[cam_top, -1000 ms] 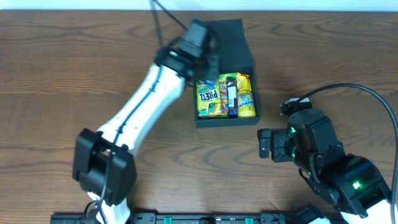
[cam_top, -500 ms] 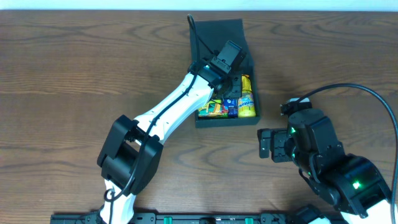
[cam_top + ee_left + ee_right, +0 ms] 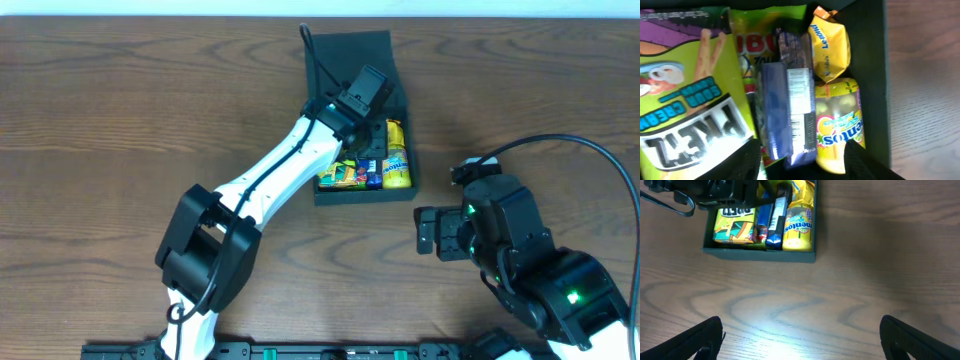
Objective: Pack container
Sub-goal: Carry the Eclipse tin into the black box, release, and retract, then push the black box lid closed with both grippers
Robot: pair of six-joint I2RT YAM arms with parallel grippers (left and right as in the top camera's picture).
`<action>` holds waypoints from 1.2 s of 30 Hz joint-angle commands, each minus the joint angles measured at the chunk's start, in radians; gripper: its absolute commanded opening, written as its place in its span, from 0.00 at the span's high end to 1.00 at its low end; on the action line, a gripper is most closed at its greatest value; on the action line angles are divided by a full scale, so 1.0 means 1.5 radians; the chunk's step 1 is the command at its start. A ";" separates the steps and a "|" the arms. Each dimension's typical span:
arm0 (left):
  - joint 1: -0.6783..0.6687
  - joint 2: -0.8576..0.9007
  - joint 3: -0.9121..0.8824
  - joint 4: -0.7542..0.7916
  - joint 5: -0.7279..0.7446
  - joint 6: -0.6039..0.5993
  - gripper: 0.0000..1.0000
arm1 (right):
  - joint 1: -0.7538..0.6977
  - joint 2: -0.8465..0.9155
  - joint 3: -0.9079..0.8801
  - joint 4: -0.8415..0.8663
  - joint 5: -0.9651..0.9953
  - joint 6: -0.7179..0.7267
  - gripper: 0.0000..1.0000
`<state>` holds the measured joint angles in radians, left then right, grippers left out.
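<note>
The black container (image 3: pixel 366 196) lies open at the table's far middle, its flap lid (image 3: pixel 350 52) folded back. It holds a green pretzel packet (image 3: pixel 690 100), two dark blue bars (image 3: pixel 785 110), a yellow Mentos tub (image 3: pixel 837 125), a yellow packet (image 3: pixel 829 42) and a gummy packet (image 3: pixel 765 30). My left gripper (image 3: pixel 802 161) hovers open just above the blue bars, fingers either side of them; overhead it shows over the box (image 3: pixel 367 143). My right gripper (image 3: pixel 807 340) is wide open over bare table, near the box's front (image 3: pixel 760 255).
The brown wooden table (image 3: pixel 120 120) surrounds the box. My right arm (image 3: pixel 520 260) sits at the front right with a black cable looping over it. The left arm's white link (image 3: pixel 270 180) stretches diagonally from the front left to the box.
The left arm swung right from the box's left edge to over its contents, covering part of the pretzel packet. It has barely moved in the last half second. The right arm is still.
</note>
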<state>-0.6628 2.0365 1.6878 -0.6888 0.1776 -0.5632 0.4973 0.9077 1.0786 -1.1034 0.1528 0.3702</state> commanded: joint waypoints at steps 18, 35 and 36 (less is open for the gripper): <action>0.175 -0.232 0.011 -0.138 -0.035 0.151 0.60 | -0.005 -0.003 0.005 0.007 -0.008 0.009 0.01; 0.281 -0.197 0.011 -0.038 -0.046 0.152 0.94 | -0.050 0.219 0.004 0.282 0.012 0.030 0.99; 0.284 -0.186 0.011 -0.025 -0.027 0.152 0.94 | -0.063 0.238 0.004 0.299 -0.002 0.030 0.99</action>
<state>-0.2462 1.7111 1.6890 -0.7429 0.1047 -0.3424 0.4442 1.2148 1.0790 -0.6804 0.1646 0.4118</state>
